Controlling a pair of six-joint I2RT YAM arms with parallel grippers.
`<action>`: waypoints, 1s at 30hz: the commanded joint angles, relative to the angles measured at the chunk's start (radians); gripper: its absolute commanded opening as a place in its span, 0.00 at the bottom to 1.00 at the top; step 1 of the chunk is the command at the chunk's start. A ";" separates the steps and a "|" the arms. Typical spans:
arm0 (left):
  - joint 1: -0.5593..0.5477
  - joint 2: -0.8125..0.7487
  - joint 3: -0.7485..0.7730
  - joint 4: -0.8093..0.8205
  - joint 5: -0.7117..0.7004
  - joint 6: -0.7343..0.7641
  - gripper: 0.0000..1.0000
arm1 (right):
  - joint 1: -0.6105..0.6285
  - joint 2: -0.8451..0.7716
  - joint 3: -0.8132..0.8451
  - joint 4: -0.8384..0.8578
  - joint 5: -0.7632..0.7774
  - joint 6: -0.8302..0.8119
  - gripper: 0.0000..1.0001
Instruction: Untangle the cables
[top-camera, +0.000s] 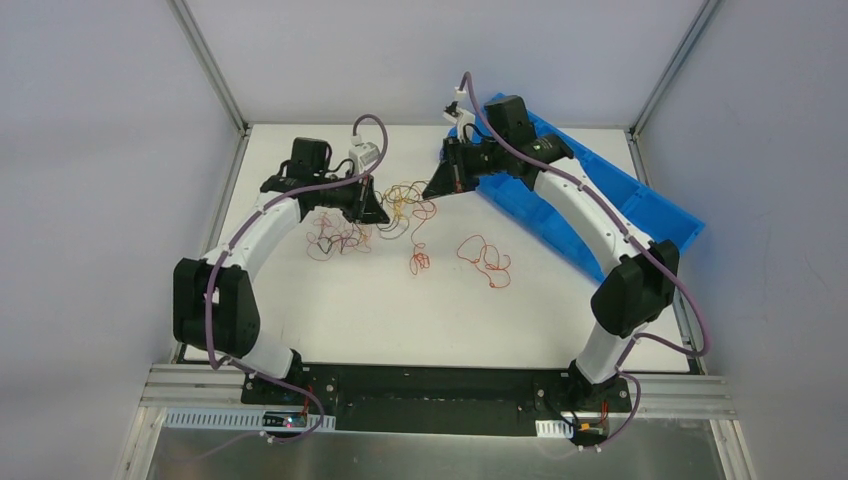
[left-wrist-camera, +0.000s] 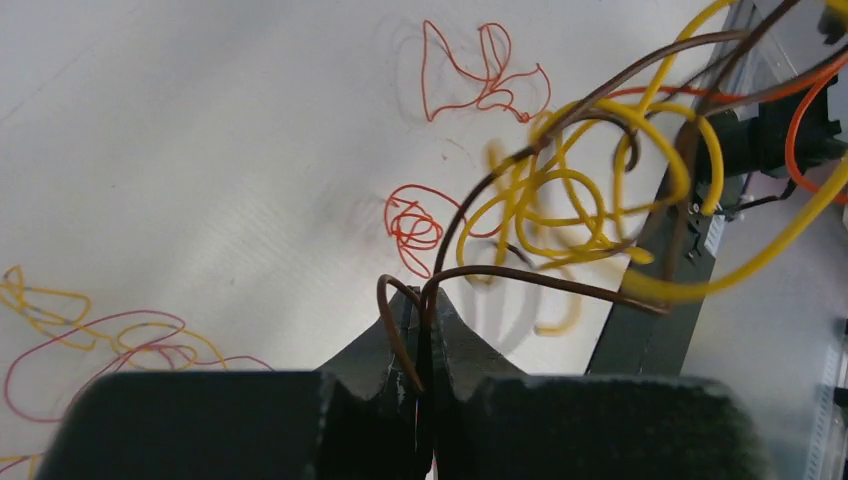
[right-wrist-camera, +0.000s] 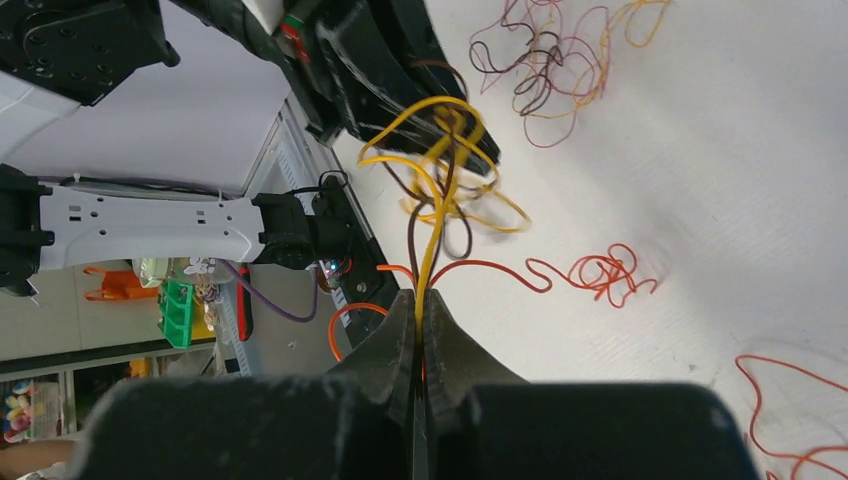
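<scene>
Yellow and dark brown cables (top-camera: 404, 198) hang in a loose knot between my two arms, held up off the white bench (top-camera: 330, 320) toward its far middle. My left fingers (left-wrist-camera: 388, 345) are pressed together on a brown strand (left-wrist-camera: 520, 276), which loops out from the tips and runs up into the knot. My right fingers (right-wrist-camera: 392, 340) are closed as well, pinching a yellow strand (right-wrist-camera: 432, 240) that rises straight from the tips into the same tangle. A red strand (right-wrist-camera: 490, 264) comes out at the same spot, though I cannot tell whether it is pinched too. From the overhead camera the two sets of tips face each other, near but apart, with the knot strung between them. Loose pieces lie on the bench: a small red curl (top-camera: 419, 262) near the middle, an orange-red squiggle (top-camera: 485, 262) to its right, and a heap of dark, pink and yellow strands (top-camera: 335, 235) beside the left arm. A blue tray (top-camera: 640, 205) sits along the right side, behind the right arm.
</scene>
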 joint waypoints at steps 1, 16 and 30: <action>0.092 -0.095 -0.042 0.053 0.041 -0.037 0.00 | -0.082 -0.021 0.010 -0.065 -0.009 0.014 0.00; 0.536 -0.026 0.122 -0.056 -0.012 -0.177 0.00 | -0.191 -0.036 -0.196 -0.163 0.037 -0.177 0.00; 0.523 0.400 0.581 -0.070 -0.147 -0.248 0.00 | 0.038 -0.018 -0.205 -0.122 0.053 -0.258 0.00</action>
